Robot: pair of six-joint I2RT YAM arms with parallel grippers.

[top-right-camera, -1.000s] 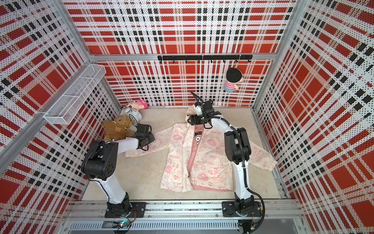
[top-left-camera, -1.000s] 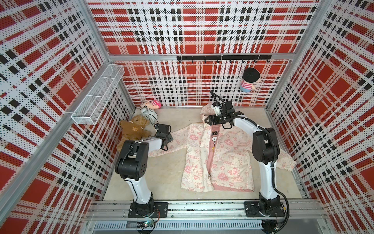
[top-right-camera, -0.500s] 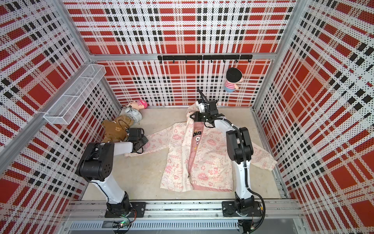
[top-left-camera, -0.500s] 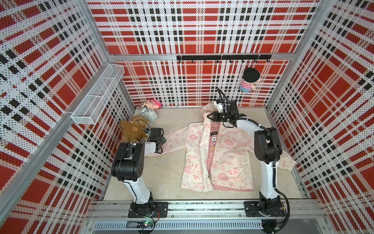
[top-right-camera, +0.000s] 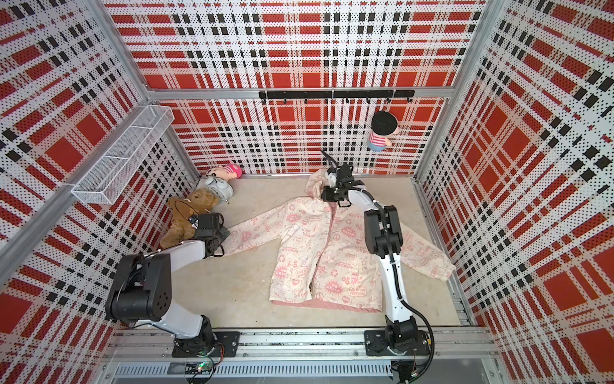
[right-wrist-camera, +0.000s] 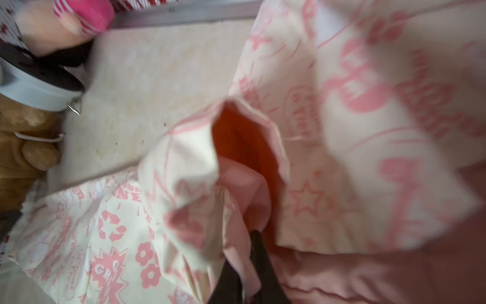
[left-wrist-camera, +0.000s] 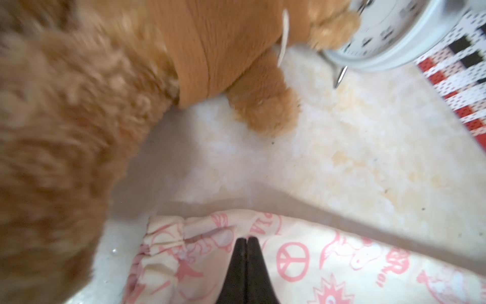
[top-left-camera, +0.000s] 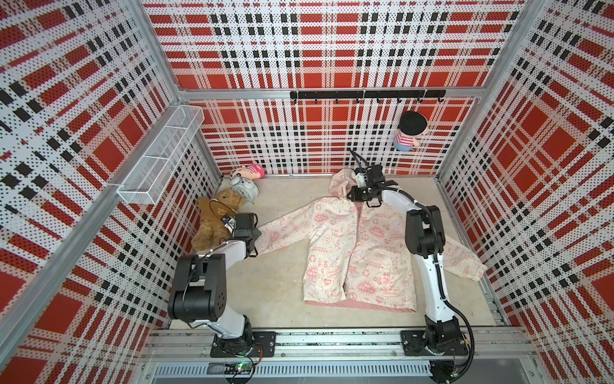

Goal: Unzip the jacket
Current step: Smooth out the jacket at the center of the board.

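- Your left tool (top-left-camera: 252, 234), in both top views, sits at the cuff of the outstretched sleeve of the jacket (top-left-camera: 332, 239), which lies flat on the tabletop (top-left-camera: 282, 286). That is well away from the pink zip line (top-left-camera: 352, 252). Anchored only there, the jacket will likely slide or bunch under a pull. Your right tool (top-left-camera: 354, 197) is at the neck, just below the hood.
- Left wrist view: the teddy bear (left-wrist-camera: 79, 118) crowds you, and a careless swing could shove it. The jaws are pressed together with their tips on the sleeve; I cannot tell whether they pinch cloth.
- Right wrist view: your jaws stand narrow, clamped on a pink fold at the collar. No slider shows, so a tug may merely lift fabric.
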